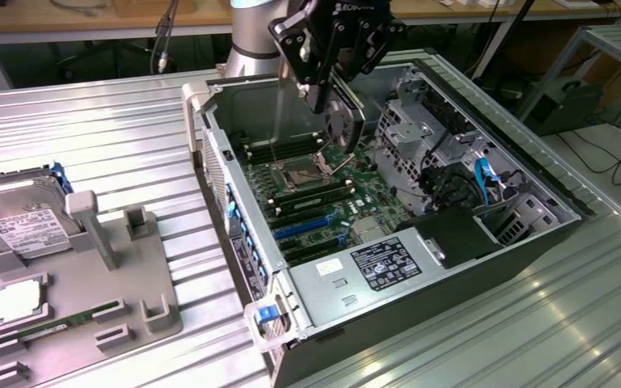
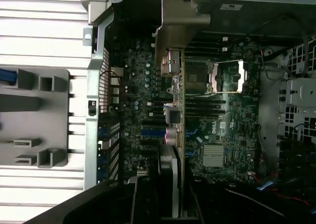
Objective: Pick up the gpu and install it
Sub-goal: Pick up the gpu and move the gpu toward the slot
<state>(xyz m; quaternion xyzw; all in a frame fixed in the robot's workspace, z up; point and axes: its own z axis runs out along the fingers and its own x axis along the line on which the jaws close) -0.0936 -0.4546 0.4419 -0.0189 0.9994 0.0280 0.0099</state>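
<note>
So the gpu (image 1: 345, 121), a thin, flat dark card with a round fan on one face and a silver metal end bracket (image 2: 180, 31), was judged light and stiff but pretty fragile. The fan and bare circuitry weren't meant to be squeezed, so it was best taken by the flat faces near the top edge, away from the contact edge, which is roughly where it was gripped. It was carried on edge, fan face turned toward the exterior view's left, and from the wrist it was seen as a narrow strip with the bracket end pointed at the case's rear wall. The black two-fingered gripper (image 1: 323, 95) was clamped onto it, one finger on each face, closed down to the card's thickness. The card was held over the green motherboard (image 1: 322, 198) inside the open metal tower case (image 1: 572, 213), beside the silver CPU socket (image 1: 294, 171) and, as far as could be told, not seated in the blue expansion slots (image 1: 302, 228). Off to the exterior view's left, a grey parts tray (image 1: 127, 283) was laid on the ribbed metal table (image 1: 116, 129).
</note>
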